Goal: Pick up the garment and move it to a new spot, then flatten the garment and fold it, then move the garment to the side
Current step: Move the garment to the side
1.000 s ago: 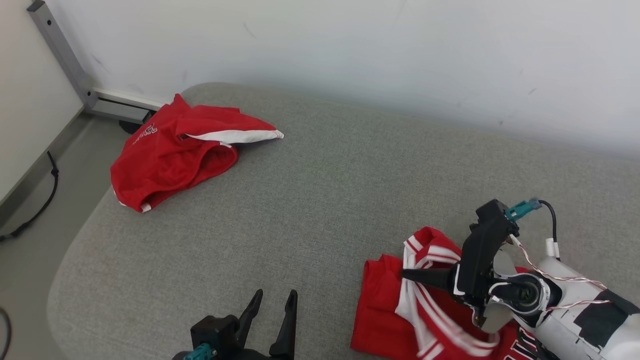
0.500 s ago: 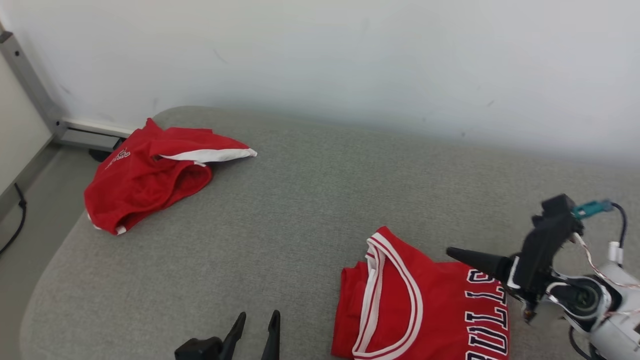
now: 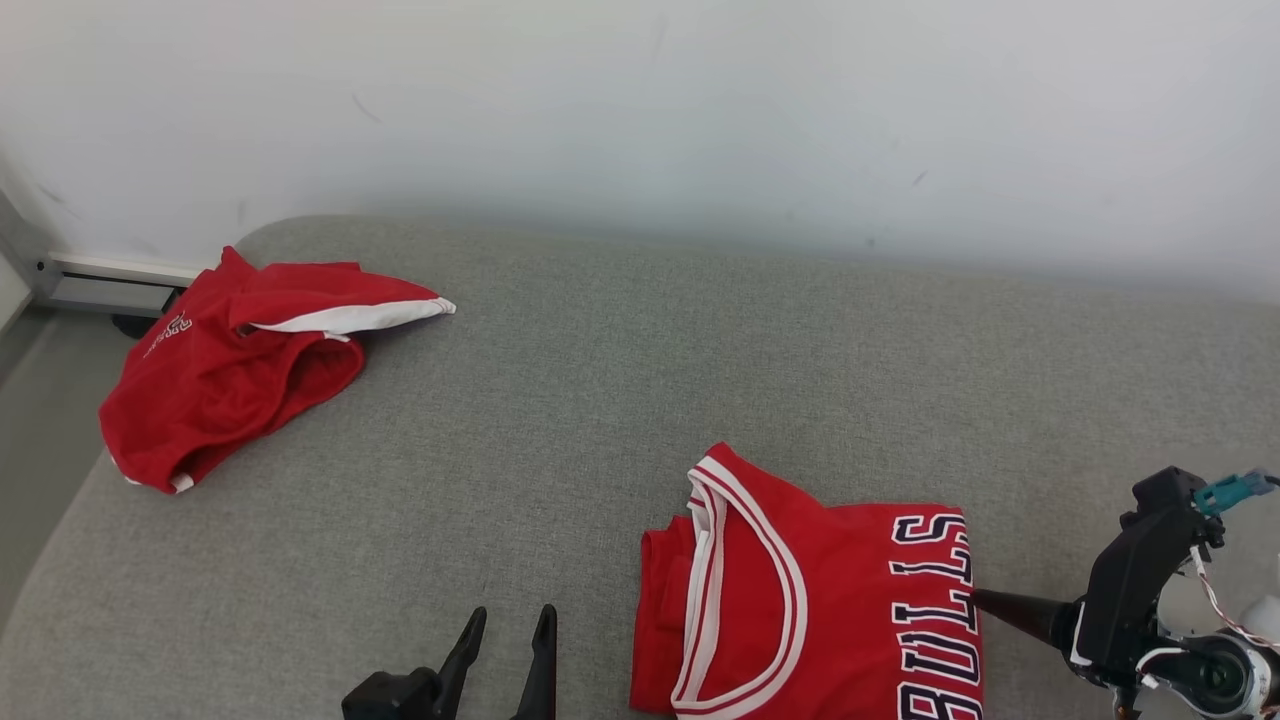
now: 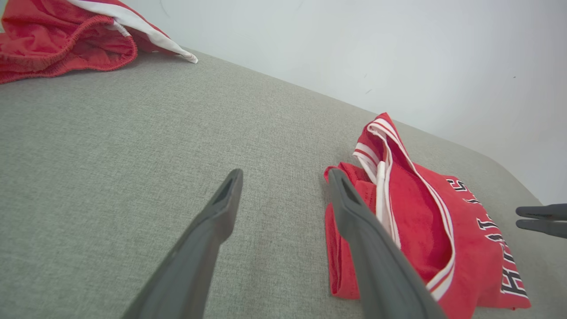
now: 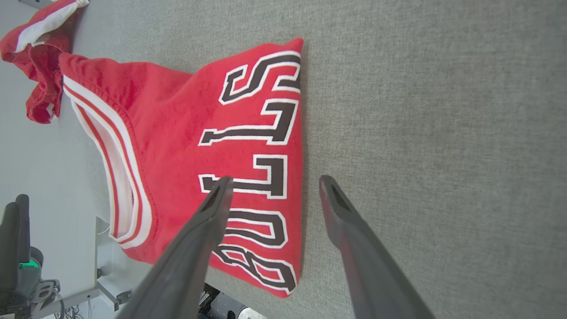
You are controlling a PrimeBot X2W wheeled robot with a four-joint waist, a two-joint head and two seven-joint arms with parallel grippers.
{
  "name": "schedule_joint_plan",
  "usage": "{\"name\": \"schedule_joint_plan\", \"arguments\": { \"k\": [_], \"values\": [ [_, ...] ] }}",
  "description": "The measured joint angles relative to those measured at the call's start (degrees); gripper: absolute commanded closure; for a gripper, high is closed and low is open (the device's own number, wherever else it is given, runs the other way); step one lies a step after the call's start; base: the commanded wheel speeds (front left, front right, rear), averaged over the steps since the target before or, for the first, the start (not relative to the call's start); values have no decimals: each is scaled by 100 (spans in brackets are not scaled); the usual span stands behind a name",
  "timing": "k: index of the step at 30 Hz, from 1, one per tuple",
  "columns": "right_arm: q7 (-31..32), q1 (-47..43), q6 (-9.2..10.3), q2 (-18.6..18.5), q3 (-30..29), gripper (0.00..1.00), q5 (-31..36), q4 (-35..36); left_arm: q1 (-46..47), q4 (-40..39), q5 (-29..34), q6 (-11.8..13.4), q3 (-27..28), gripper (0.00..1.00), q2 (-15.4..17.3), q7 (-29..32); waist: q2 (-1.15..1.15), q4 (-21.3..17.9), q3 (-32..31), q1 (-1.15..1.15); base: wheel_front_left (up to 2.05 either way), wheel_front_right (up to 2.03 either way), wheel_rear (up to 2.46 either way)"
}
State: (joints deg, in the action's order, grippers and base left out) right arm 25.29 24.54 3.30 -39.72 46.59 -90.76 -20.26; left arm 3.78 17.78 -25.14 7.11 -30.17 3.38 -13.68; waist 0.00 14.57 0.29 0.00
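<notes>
Item one, red jersey (image 3: pixel 810 600), the landmark for this entry: folded, lying flat on the grey cushion (image 3: pixel 560 400). It has a neckline trimmed in white and red stripes and dark letters outlined in white reading BULLS along its right side; one small fold of red cloth sticks out at its left edge. Item two, my right pincer (image 3: pixel 985 600): open and holding nothing, its tips just beside the jersey's lettered edge. Seen from my right wrist, my right pincer (image 5: pixel 274 180) straddles that edge, with one finger over the letters of the jersey (image 5: pixel 186 133) and the other over bare cushion. I cannot tell whether either finger touches the cloth. Item three, my left pincer (image 3: pixel 511 615): open and empty, near the jersey's left side and apart from it. Seen from my left wrist, one finger of my left pincer (image 4: pixel 284 177) overlaps the jersey (image 4: pixel 425 230) at its folded corner. Item four, red shorts (image 3: pixel 230 370) with a white stripe: crumpled, well apart from the jersey, far to its left and farther back. Item five, pale wall (image 3: pixel 640 100): behind the jersey, beyond the cushion's far edge.
</notes>
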Motion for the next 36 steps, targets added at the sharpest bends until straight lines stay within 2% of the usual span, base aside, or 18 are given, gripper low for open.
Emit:
{"name": "schedule_joint_plan", "arguments": {
  "k": [11, 21, 22, 23, 24, 36],
  "values": [
    [233, -56, 269, 13, 226, 0, 121, -35, 209, -62, 43, 0, -136, 0, -13, -3, 0, 163, 158, 0, 0, 0, 0],
    [490, 205, 349, 82, 353, 0, 240, -291, 296, -69, -75, 0, -210, 0, -42, -4, 0, 403, 315, 0, 0, 0, 0],
    [504, 240, 352, 124, 343, 18, 234, -333, 297, -70, -92, 0, -214, 0, -42, -5, 0, 416, 326, 0, 0, 0, 0],
    [508, 261, 361, 151, 338, 56, 221, -352, 298, -75, -107, 0, -221, 0, -42, -5, 0, 424, 338, 1, 0, 0, 0],
    [536, 291, 377, 176, 335, 100, 207, -375, 305, -74, -135, 0, -229, 0, -43, -5, 0, 434, 347, 1, 0, 0, 0],
    [757, 572, 378, 322, 302, 100, 182, -483, 353, -20, -264, 0, -155, 0, -49, -48, 0, 348, 364, 1, 0, 0, 0]
  ]
}}
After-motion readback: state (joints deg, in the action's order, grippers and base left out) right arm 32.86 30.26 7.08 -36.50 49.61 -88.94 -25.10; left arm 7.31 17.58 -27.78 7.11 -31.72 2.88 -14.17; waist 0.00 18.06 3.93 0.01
